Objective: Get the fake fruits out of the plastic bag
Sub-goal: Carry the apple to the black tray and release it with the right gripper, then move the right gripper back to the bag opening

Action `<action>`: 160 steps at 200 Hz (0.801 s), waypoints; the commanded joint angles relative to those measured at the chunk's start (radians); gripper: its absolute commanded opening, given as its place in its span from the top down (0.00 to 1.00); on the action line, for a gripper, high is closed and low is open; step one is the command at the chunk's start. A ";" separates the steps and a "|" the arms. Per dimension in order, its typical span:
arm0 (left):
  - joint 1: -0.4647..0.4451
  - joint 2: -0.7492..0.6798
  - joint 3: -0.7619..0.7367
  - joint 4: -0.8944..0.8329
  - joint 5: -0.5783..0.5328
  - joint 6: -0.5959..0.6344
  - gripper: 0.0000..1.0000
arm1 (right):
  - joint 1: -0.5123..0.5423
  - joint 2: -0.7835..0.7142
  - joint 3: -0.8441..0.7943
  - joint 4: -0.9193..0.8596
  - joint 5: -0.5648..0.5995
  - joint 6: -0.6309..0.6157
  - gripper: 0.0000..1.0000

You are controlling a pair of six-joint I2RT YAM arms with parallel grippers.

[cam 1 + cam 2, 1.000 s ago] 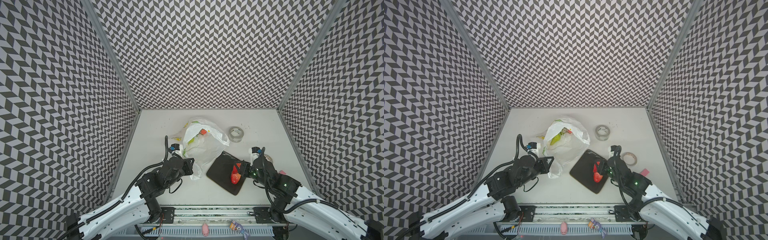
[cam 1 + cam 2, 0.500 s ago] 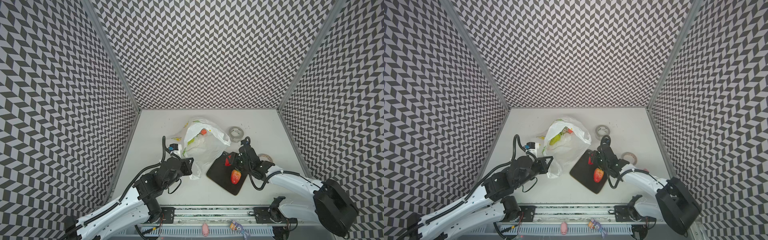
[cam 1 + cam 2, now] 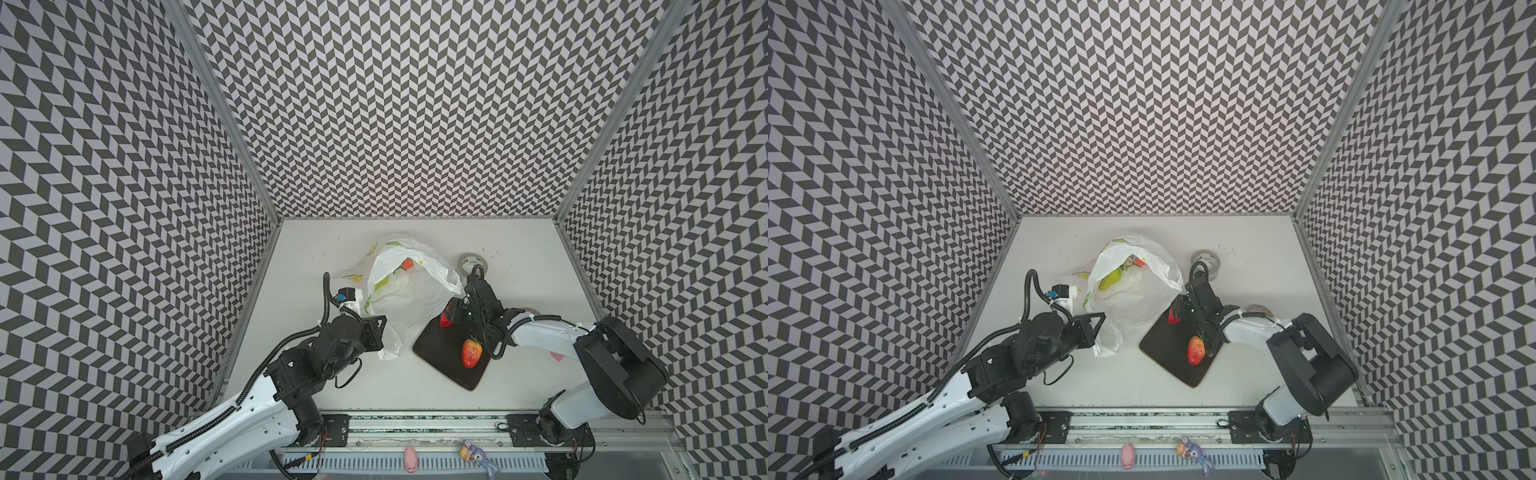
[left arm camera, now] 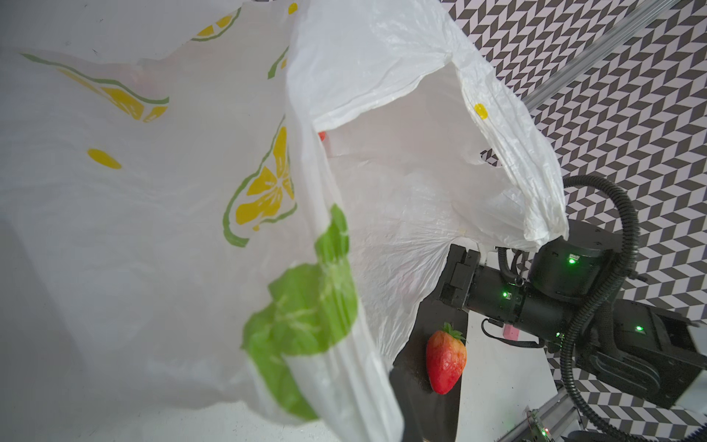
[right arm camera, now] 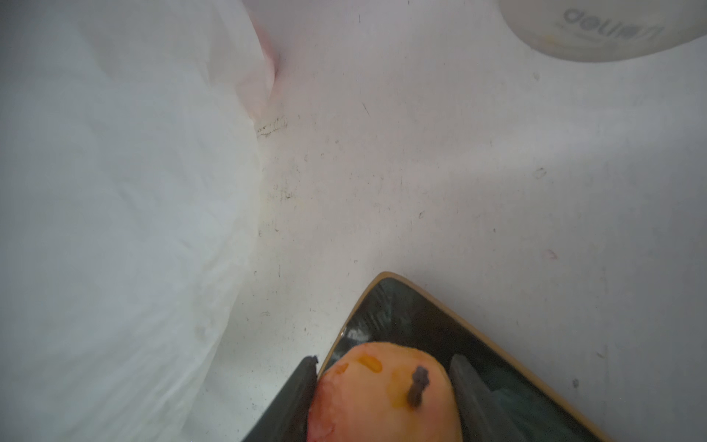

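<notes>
The plastic bag lies open in the middle of the table, white with lemon prints. A green pear and a small red fruit show inside it. My left gripper is shut on the bag's near edge; the bag fills the left wrist view and hides the fingers. A strawberry lies on the black tray. My right gripper is shut on a red-pink round fruit over the tray's far corner.
A clear tape roll lies behind the right gripper. A second roll is partly hidden by the right arm. A pink pig figurine and a purple toy sit on the front rail. Patterned walls close in three sides.
My right gripper has moved from beside the strawberry to the tray's far corner, with the round fruit in it, and its arm has reached farther out. The left gripper has stayed on the bag.
</notes>
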 commanded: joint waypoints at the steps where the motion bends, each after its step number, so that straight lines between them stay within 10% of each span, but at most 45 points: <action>1: -0.003 -0.018 0.000 -0.018 -0.025 -0.011 1.00 | -0.010 0.016 0.012 0.050 -0.006 -0.006 0.42; 76: -0.003 -0.019 0.014 -0.032 -0.037 -0.004 1.00 | -0.031 -0.109 -0.029 0.004 0.003 0.002 0.24; 160: -0.003 -0.013 0.012 -0.020 -0.037 0.007 1.00 | -0.097 -0.664 -0.135 -0.276 0.110 0.014 0.23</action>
